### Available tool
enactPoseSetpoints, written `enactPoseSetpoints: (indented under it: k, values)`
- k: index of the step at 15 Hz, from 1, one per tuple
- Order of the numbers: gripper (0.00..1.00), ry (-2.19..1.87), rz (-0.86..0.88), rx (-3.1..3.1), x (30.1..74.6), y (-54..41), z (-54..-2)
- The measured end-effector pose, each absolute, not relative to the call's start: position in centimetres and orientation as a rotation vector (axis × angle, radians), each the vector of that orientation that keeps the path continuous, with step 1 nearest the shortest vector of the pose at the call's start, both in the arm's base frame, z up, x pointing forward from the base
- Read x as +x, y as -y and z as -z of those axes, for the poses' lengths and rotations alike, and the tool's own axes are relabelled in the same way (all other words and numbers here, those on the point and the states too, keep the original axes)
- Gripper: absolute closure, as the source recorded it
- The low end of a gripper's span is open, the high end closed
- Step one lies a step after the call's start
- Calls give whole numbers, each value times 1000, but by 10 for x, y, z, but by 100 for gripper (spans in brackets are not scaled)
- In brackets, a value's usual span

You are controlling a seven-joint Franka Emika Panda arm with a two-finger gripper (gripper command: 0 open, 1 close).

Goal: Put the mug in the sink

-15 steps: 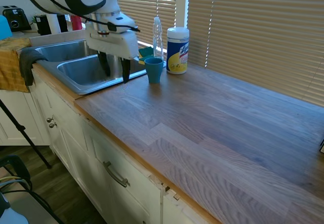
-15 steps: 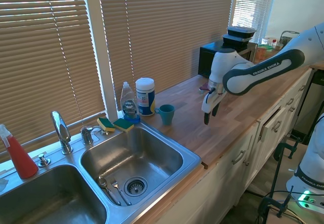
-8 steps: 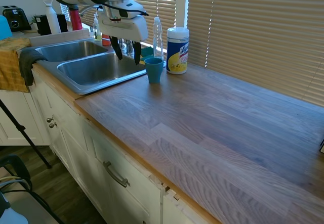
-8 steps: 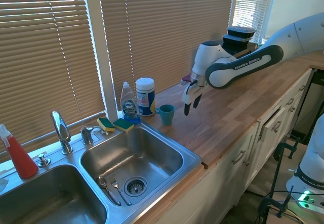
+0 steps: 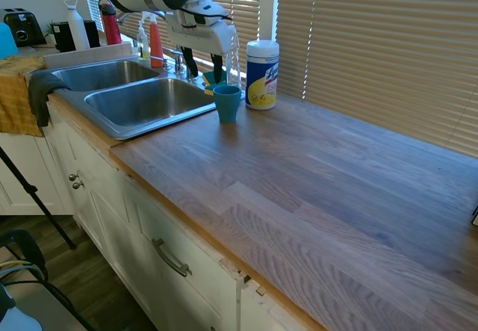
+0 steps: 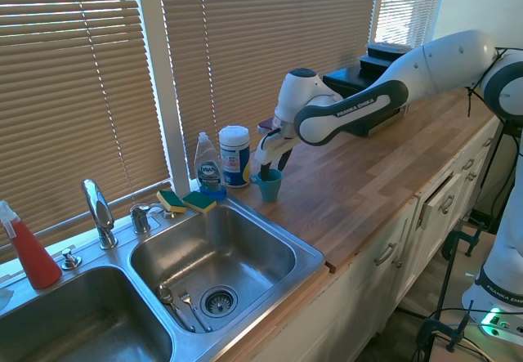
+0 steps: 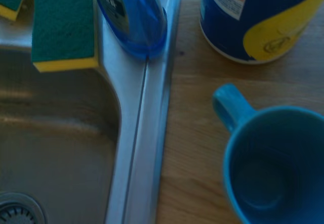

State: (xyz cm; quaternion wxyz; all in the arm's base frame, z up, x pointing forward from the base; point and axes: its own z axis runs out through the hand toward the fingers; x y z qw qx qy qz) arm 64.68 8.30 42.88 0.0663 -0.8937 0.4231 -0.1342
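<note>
None of the transfer done yet, judging by how things lie: mug (image 5: 227, 102) upright on the wooden surface (image 5: 314, 189), left of centre in the upper part of the first exterior frame, just beside the rim of the sink (image 5: 134, 105) and just beside the white wipes canister (image 5: 262, 64). Same placing in the second exterior view: mug (image 6: 268, 184) at mid-frame, sink (image 6: 216, 256) spread across the lower left, faucet (image 6: 98, 212) at far left. Gripper (image 5: 202, 65) hanging just above and behind the mug in the first exterior view; in the second, gripper (image 6: 270, 166) directly over the mug's mouth, both dark fingers still above the rim. Fingers spread apart, a clear gap between them, nothing held. Wrist view: mug (image 7: 273, 166) empty inside, short handle pointing toward the steel sink edge (image 7: 144, 133); two green-and-yellow sponges (image 7: 63, 24) and a blue soap bottle (image 7: 132, 14) resting on the sink's back ledge, canister base (image 7: 260, 16) close by. Probable step in hand: lining up over the rim for a pinch on the mug wall. Left to do: close on the mug, lift, carry across the sink edge, lower into the near basin, release. Cutlery visible at the drain (image 6: 219, 301), worth avoiding at set-down.
</note>
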Motion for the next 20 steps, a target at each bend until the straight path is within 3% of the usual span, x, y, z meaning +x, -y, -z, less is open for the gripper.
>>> enactPoseSetpoints:
  k: [4,5,20]
  values:
    - [0,-1310,361,-2718,672,-83,-389]
    - [100,-1320,347,-2727,674,-82,-379]
    - [100,-1379,294,-2748,675,-81,-350]
